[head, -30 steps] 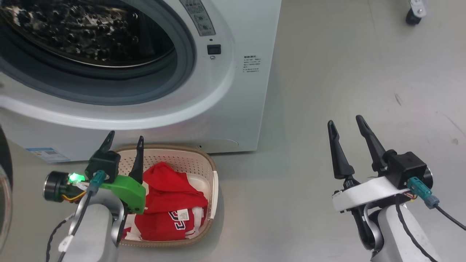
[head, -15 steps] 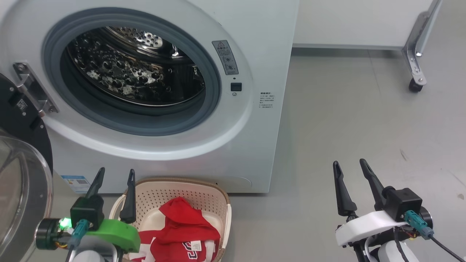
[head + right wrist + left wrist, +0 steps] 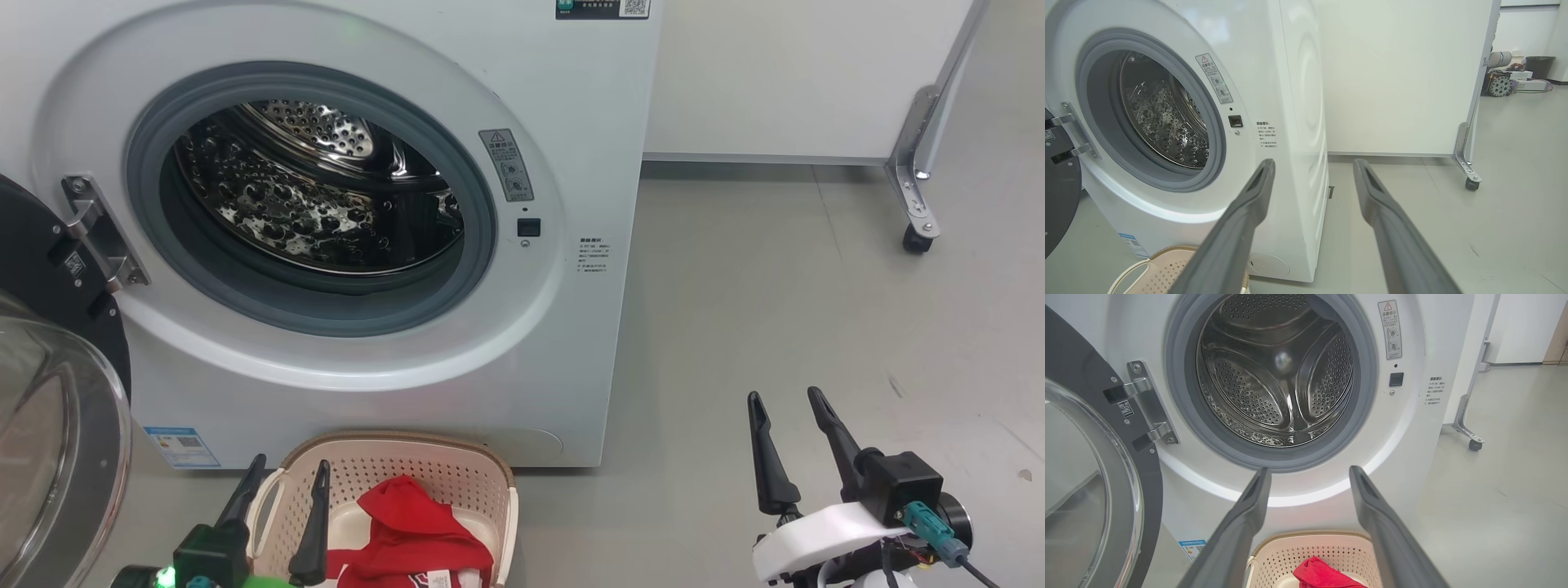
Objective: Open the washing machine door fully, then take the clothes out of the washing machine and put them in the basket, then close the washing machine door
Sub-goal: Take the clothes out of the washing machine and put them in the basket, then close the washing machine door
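The washing machine (image 3: 588, 98) is cased in glossy white, its drum (image 3: 310, 212) polished steel, ringed by a matt grey gasket (image 3: 480, 237). At nine o'clock of the opening a bright metal hinge (image 3: 102, 233) is fixed. The washing machine door (image 3: 41, 310) is rimmed in glossy black around clear glass. The basket (image 3: 408, 478) is moulded in cream perforated plastic; the clothes (image 3: 408, 531) are red cloth.

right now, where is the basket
In the head view the basket sits on the floor at lower left, just in front of the washing machine, with the clothes inside.
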